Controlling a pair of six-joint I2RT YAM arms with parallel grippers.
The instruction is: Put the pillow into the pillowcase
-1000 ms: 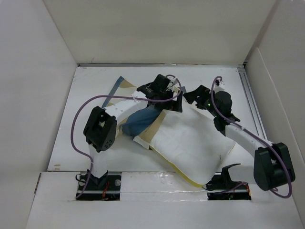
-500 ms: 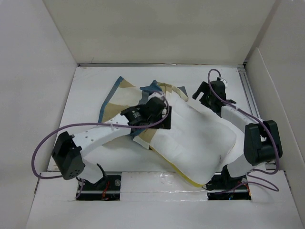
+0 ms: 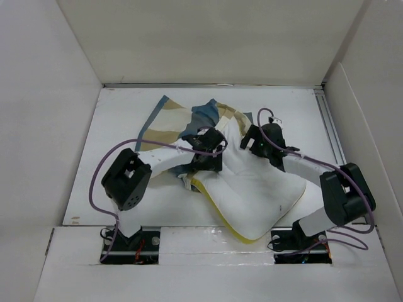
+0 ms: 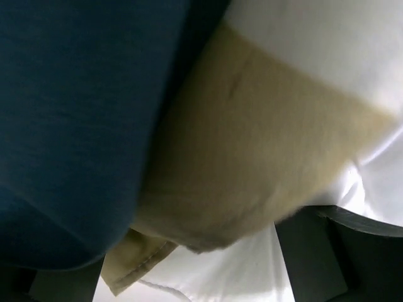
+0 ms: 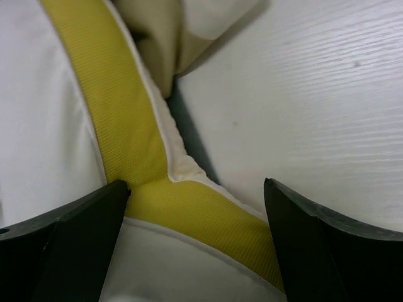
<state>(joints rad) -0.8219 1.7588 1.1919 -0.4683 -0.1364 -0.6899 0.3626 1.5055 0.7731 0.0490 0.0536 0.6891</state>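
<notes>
The white pillow point(image 3: 258, 189) with its yellow edge lies at centre right, one corner over the near table edge. The checked blue, tan and cream pillowcase point(image 3: 173, 123) lies crumpled at its far left end, draped over that end. My left gripper point(image 3: 211, 158) sits where case and pillow meet. In the left wrist view, blue and tan pillowcase cloth point(image 4: 208, 145) fills the frame, with white fabric between the spread jaws of the left gripper point(image 4: 189, 270). My right gripper point(image 3: 250, 141) is open at the pillow's far corner. Up close the right gripper point(image 5: 195, 245) straddles the pillow's yellow edge point(image 5: 119, 113).
White walls enclose the table point(image 3: 119, 113) on three sides. A metal rail point(image 3: 332, 132) runs along the right edge. Purple cables loop from both arms. Bare table point(image 5: 302, 94) shows just past the pillow corner.
My left gripper drew back, then moved onto the case and pillow junction. My right gripper came down onto the pillow's far corner. The pillowcase bunched rightward over the pillow's end.
</notes>
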